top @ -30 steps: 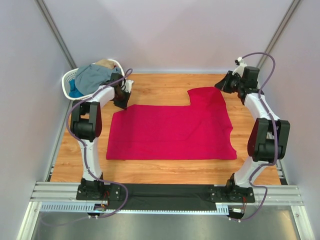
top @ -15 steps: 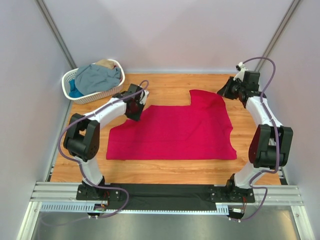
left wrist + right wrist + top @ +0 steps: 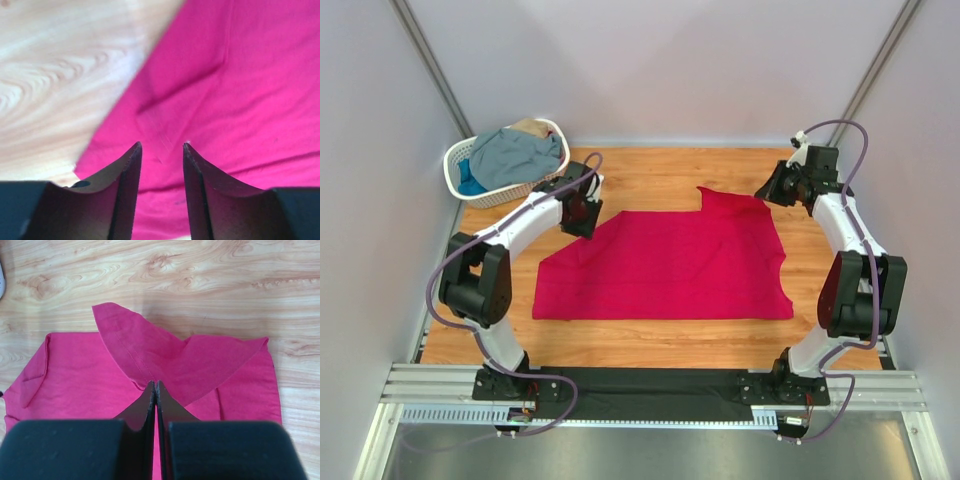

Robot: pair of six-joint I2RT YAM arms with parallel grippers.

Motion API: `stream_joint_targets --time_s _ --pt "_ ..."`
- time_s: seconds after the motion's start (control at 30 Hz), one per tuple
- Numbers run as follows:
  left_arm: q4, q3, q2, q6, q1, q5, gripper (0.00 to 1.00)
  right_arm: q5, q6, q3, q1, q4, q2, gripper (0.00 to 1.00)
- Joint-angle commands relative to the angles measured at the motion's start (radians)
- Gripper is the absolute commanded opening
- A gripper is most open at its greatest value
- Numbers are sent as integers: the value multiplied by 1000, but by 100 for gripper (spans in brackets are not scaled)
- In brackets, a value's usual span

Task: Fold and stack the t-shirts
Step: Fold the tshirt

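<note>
The large crimson-pink t-shirt (image 3: 670, 265) lies spread on the wooden table, its back-left corner turned in so that edge runs slantwise. My left gripper (image 3: 582, 214) hovers open over that corner, with pink cloth (image 3: 225, 100) beneath the fingers and nothing between them (image 3: 161, 145). My right gripper (image 3: 769, 190) is shut on a raised flap of the shirt (image 3: 165, 352) at its back-right corner; the fingertips (image 3: 156, 383) meet on the fold. The grey-blue t-shirt (image 3: 515, 155), a bright blue one (image 3: 470, 184) and a tan one (image 3: 528, 126) are bundled in the basket.
The white lattice basket (image 3: 455, 158) stands at the table's back-left corner, close behind the left arm. Bare wood (image 3: 650, 165) shows behind the shirt and along its front. Grey walls enclose the table; a metal rail (image 3: 650, 385) runs along the near edge.
My left gripper has opened and let go of the shirt's back-left corner after carrying it rightward, leaving a slanted edge. The right gripper stays shut, and the back-right flap has shifted a little.
</note>
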Motion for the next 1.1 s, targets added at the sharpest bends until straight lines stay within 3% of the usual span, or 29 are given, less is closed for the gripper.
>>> stream_joint_targets --time_s 0.0,0.13,0.5,1.07 --pt "2 50 64 34 60 63 44 -7 -8 9 3 -5 -18 0" --pt "28 33 96 36 139 163 40 -2 -16 12 3 -15 -21 0" --pt "83 24 172 42 142 263 40 9 -25 18 3 -15 -18 0" --pt "62 15 129 24 142 189 39 16 -33 20 3 -21 -7 0"
